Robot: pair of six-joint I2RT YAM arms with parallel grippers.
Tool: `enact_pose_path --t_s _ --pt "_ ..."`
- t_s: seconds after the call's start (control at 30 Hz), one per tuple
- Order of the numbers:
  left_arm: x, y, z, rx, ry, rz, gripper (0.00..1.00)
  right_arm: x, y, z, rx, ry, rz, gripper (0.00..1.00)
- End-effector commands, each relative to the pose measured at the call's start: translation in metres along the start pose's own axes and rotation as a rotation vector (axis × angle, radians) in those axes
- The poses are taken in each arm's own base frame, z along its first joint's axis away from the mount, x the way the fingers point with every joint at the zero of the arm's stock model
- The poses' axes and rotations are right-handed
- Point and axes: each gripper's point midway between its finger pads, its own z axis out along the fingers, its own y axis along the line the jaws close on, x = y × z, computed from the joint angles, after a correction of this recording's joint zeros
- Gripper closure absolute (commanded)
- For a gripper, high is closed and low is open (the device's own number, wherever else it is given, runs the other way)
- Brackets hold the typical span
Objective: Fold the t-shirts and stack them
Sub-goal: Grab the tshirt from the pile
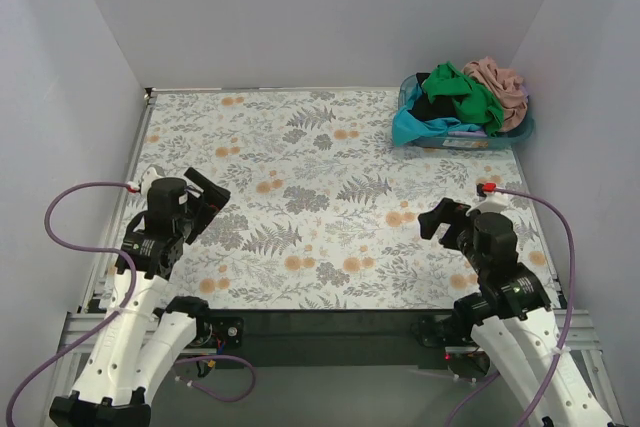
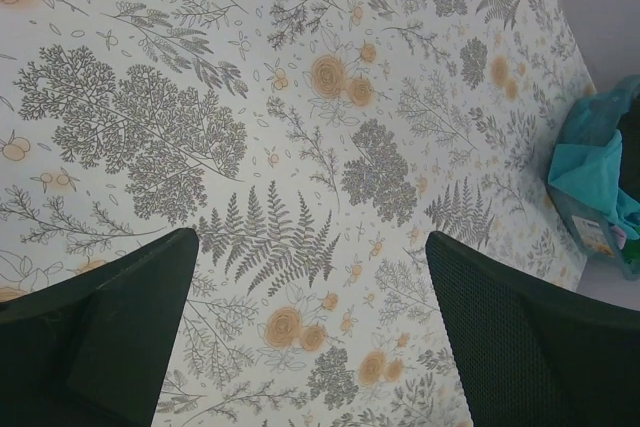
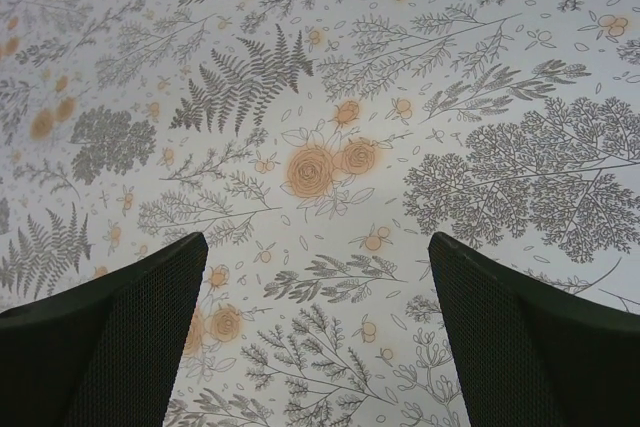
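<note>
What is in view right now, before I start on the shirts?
table: one, white cover with grey leaves and orange flowers, fills the floor of the view
basket: one, blue, far right corner of the table
shirts: at least four, green, black, turquoise, pink, heaped in the basket
cables: two, purple, one looping at each side
arms: two, white and black, near edge
left hand: one, black, open, empty, near left
right hand: one, black, open, empty, near right

Two claws [image 1: 205, 195] [image 1: 444, 218], one basket [image 1: 480, 143], at least four t-shirts [image 1: 465, 95]
</note>
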Motion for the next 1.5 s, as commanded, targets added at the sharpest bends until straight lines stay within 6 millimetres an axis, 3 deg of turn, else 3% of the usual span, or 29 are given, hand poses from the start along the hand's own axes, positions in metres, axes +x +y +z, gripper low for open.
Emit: enact_pose_path --t_s 0.0,0.17,0.33,0.37,0.43,0.47,0.57,0.6,0.63,0.67,0.7,0.77,0.8,0.83,0.87,0.9,0.93,1.0,1.03,1.07,1.1,1.13,1.17,1.23,1.47 --pt "-0.003 -0.007 -0.002 0.047 -0.02 -0.025 0.02 -0.028 0.0 -0.004 0.04 -0.08 0.021 0.02" --pt "-0.008 -0.018 -0.001 0.102 -0.044 -0.053 0.02 -0.042 0.005 0.002 0.036 -0.097 -0.051 0.02" --pt "-0.016 -0.03 0.006 0.136 -0.072 -0.086 0.02 -0.09 0.016 0.021 0.101 -0.135 -0.112 0.02" --pt "-0.017 -0.031 0.008 0.136 -0.077 -0.089 0.02 -0.112 0.024 0.03 0.121 -0.133 -0.123 0.02" --pt "-0.021 -0.037 0.012 0.145 -0.085 -0.081 0.02 -0.134 0.025 0.043 0.176 -0.133 -0.166 0.02" --pt "-0.023 -0.037 0.013 0.142 -0.092 -0.084 0.02 -0.16 0.027 0.058 0.212 -0.14 -0.166 0.02" --pt "-0.029 -0.044 0.017 0.151 -0.111 -0.079 0.02 -0.19 0.009 0.098 0.301 -0.102 -0.209 0.02" --pt "-0.031 -0.048 0.018 0.162 -0.111 -0.07 0.02 -0.223 0.016 0.101 0.292 -0.153 -0.206 0.02" --pt "-0.03 -0.05 0.019 0.168 -0.106 -0.059 0.02 -0.225 -0.005 0.126 0.336 -0.108 -0.209 0.02" --pt "-0.028 -0.05 0.024 0.16 -0.094 -0.049 0.02 -0.233 -0.008 0.137 0.327 -0.095 -0.243 0.04" --pt "-0.027 -0.052 0.026 0.165 -0.087 -0.042 0.02 -0.257 -0.002 0.142 0.305 -0.129 -0.247 0.04" --pt "-0.025 -0.051 0.031 0.154 -0.074 -0.029 0.02 -0.261 -0.024 0.171 0.353 -0.095 -0.253 0.05" --pt "-0.023 -0.049 0.037 0.139 -0.065 -0.025 0.02 -0.267 -0.03 0.18 0.36 -0.093 -0.264 0.05" --pt "-0.021 -0.048 0.04 0.131 -0.057 -0.022 0.02 -0.294 -0.028 0.182 0.361 -0.143 -0.264 0.05" --pt "-0.019 -0.049 0.042 0.134 -0.043 -0.014 0.02 -0.292 -0.05 0.201 0.402 -0.118 -0.243 0.06" --pt "-0.016 -0.048 0.047 0.125 -0.028 -0.001 0.02 -0.298 -0.056 0.208 0.416 -0.122 -0.231 0.06" --pt "-0.014 -0.051 0.049 0.136 -0.018 0.005 0.02 -0.319 -0.074 0.216 0.444 -0.157 -0.203 0.06" --pt "-0.008 -0.051 0.056 0.135 0.009 0.022 0.02 -0.335 -0.085 0.227 0.453 -0.184 -0.182 0.07" --pt "-0.008 -0.051 0.057 0.139 0.014 0.026 0.02 -0.33 -0.102 0.245 0.48 -0.167 -0.17 0.07" --pt "-0.004 -0.05 0.06 0.138 0.028 0.03 0.02 -0.354 -0.1 0.244 0.482 -0.225 -0.172 0.07" --pt "-0.004 -0.051 0.062 0.142 0.025 0.035 0.02 -0.359 -0.108 0.249 0.515 -0.237 -0.171 0.07" --pt "-0.002 -0.049 0.065 0.136 0.032 0.041 0.02 -0.35 -0.125 0.266 0.544 -0.214 -0.167 0.07" --pt "-0.002 -0.049 0.066 0.137 0.031 0.041 0.02 -0.367 -0.123 0.265 0.543 -0.254 -0.177 0.07" --pt "-0.002 -0.048 0.068 0.133 0.025 0.05 0.02 -0.365 -0.133 0.277 0.559 -0.257 -0.174 0.07" --pt "-0.005 -0.047 0.071 0.129 0.006 0.057 0.02 -0.327 -0.179 0.325 0.562 -0.218 -0.141 0.07"
